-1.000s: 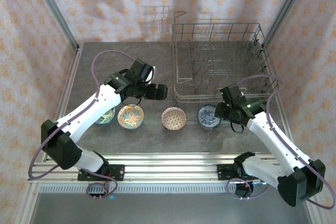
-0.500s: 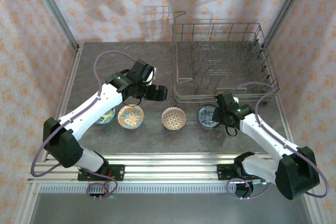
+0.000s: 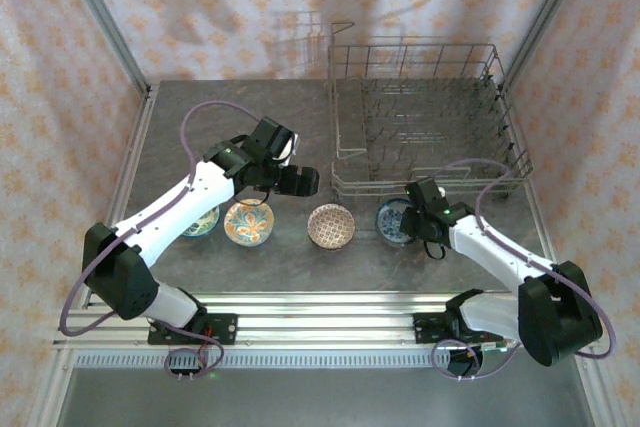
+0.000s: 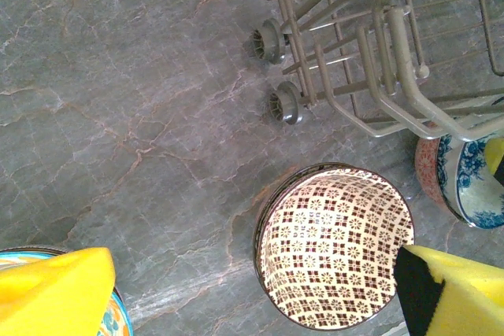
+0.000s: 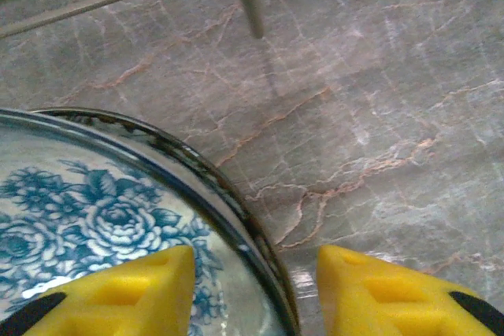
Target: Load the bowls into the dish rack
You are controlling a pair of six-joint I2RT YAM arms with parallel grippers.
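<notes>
Several bowls sit in a row on the grey table: a greenish one (image 3: pixel 200 220), an orange-teal one (image 3: pixel 249 221), a brown-pink one (image 3: pixel 331 226) and a blue-white one (image 3: pixel 397 219). The dish rack (image 3: pixel 420 117) stands behind them at the back right, with no bowls in it. My left gripper (image 3: pixel 300 179) hangs open above the table between the orange-teal and brown-pink bowls (image 4: pixel 335 245). My right gripper (image 5: pixel 256 293) straddles the right rim of the blue-white bowl (image 5: pixel 94 210), one finger (image 5: pixel 118 289) inside and the other outside. A gap still shows on both sides of the rim.
The rack's front corner with two small wheels (image 4: pixel 276 76) stands just beyond the brown-pink bowl. A metal rail (image 3: pixel 320 312) runs along the near table edge by the arm bases. Patterned walls close in the left, back and right sides.
My right arm has swung left and down onto the blue-white bowl's rim, and its jaws have narrowed. The left arm has hardly moved.
</notes>
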